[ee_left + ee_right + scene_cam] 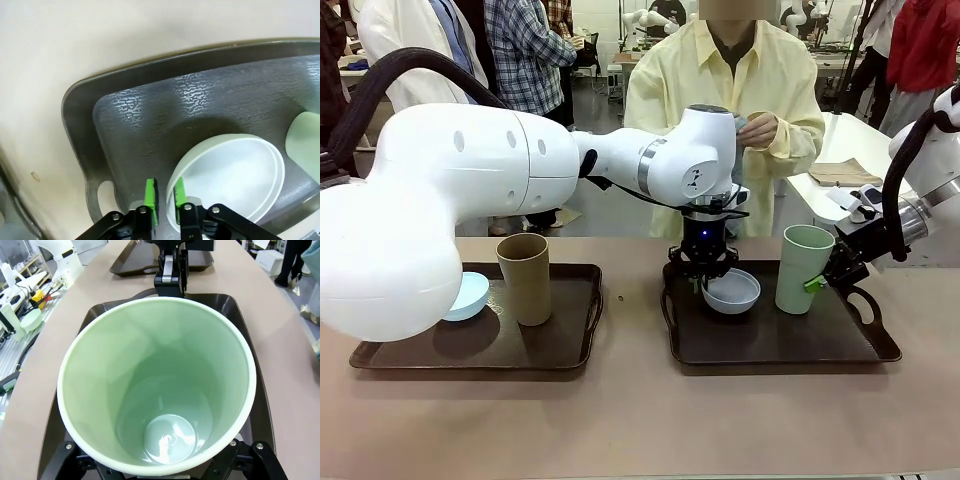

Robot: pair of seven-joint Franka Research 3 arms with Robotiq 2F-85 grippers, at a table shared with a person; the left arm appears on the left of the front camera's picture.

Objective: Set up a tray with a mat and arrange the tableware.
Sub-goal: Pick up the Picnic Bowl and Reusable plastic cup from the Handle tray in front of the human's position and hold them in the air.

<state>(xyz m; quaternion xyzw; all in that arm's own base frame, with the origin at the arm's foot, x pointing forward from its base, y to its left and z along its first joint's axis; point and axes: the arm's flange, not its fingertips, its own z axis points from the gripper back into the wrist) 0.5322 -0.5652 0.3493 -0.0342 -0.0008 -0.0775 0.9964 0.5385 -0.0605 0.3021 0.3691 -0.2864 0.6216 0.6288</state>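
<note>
Beige table (640, 420) carries two dark brown plastic trays side by side, with a person in a pale yellow shirt (670, 100) at the far edge. On the left tray (470, 362) sit a small round pale blue bowl (472, 295) and a tall handleless tan-brown cup (524, 278), with a small gap between them. On the right tray (770, 340) (125, 115), the left gripper (705, 272) (165, 197) reaches down from above, jaws closing on the left rim of a tilted greyish white bowl (732, 291) (235, 175). Just beside it, the right gripper (817, 283) clasps the lower side of a tall pale green cup (803, 268) (160, 390), which is upright and empty.
</note>
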